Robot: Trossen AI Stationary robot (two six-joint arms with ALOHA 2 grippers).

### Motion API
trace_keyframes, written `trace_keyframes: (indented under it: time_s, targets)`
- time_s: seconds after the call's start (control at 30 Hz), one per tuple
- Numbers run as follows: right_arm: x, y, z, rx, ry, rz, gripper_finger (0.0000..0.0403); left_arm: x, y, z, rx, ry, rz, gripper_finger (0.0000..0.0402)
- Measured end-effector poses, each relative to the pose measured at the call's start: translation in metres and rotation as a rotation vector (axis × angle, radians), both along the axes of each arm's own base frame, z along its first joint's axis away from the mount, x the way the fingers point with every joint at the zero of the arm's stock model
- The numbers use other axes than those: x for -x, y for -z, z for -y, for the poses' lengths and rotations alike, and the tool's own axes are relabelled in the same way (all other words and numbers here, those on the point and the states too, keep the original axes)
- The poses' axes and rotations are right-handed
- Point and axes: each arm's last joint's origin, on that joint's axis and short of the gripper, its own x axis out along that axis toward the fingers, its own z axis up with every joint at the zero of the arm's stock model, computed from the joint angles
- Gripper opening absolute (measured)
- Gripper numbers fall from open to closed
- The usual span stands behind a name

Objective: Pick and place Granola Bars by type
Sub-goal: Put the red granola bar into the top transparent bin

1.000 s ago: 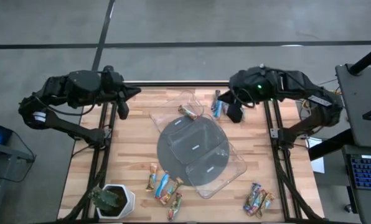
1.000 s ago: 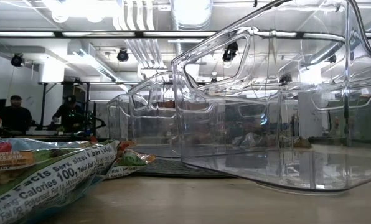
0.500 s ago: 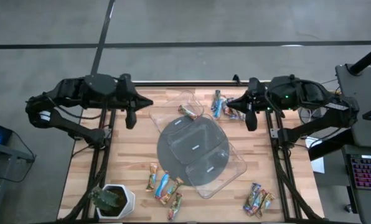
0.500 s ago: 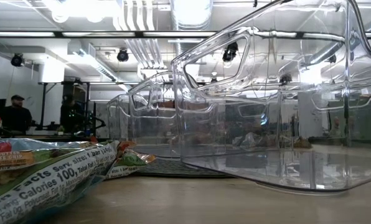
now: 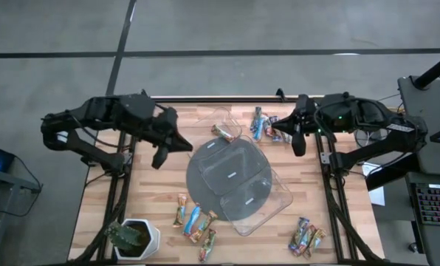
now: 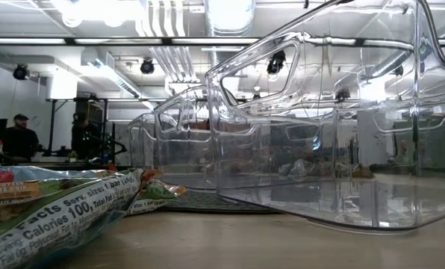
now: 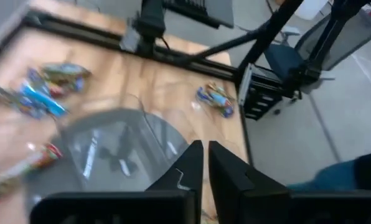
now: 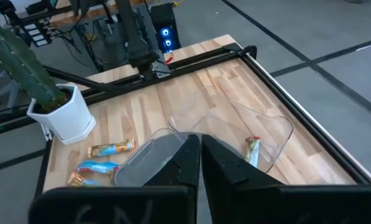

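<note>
Granola bars lie in loose clusters on the wooden table: by the far edge [image 5: 260, 127], at the near edge [image 5: 194, 222] and at the near right [image 5: 306, 236]. One bar [image 5: 224, 133] lies inside a clear tray [image 5: 205, 127]. My left gripper [image 5: 160, 157] hovers over the table, left of the grey disc [image 5: 205, 185]; its fingers [image 7: 185, 171] stand together, shut and holding nothing. My right gripper [image 5: 300, 145] hovers right of the far cluster, shut and holding nothing [image 8: 201, 158]. Neither gripper shows in the low view.
Three clear trays [image 5: 260, 203] rest on or partly on the grey disc at the table's middle. A white-potted plant [image 5: 131, 238] stands at the near left corner. Black frame rails [image 5: 124, 192] run along both sides. In the low view, bars [image 6: 51, 209] lie close to the camera, and people stand in the room behind.
My left gripper has swung from the far left corner toward the right and the near side, closing on the grey disc. My right gripper moved a little toward the right edge and away from the far cluster, then stayed still. The bars and trays have not moved.
</note>
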Motion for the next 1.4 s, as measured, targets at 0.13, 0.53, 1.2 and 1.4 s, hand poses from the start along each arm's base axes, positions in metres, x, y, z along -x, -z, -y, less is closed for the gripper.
trace_keyframes:
  time_s: [0.13,0.53,1.2,1.4]
  targets:
    - [-0.001,0.003,0.000,0.002,0.000,-0.011,0.0008,-0.015,0.009,0.005,0.057,0.048,-0.054,0.0059]
    - [0.000,0.003,0.000,-0.001,0.001,-0.010,0.0008,-0.049,0.035,0.023,0.180,0.123,-0.219,0.0151]
    - [0.000,0.003,0.000,-0.008,-0.008,-0.017,0.0008,-0.061,0.070,0.054,0.214,0.005,-0.517,0.0149]
    - [-0.001,0.004,0.000,-0.008,-0.008,-0.018,0.0008,-0.080,0.093,0.064,0.217,-0.021,-0.621,0.0149]
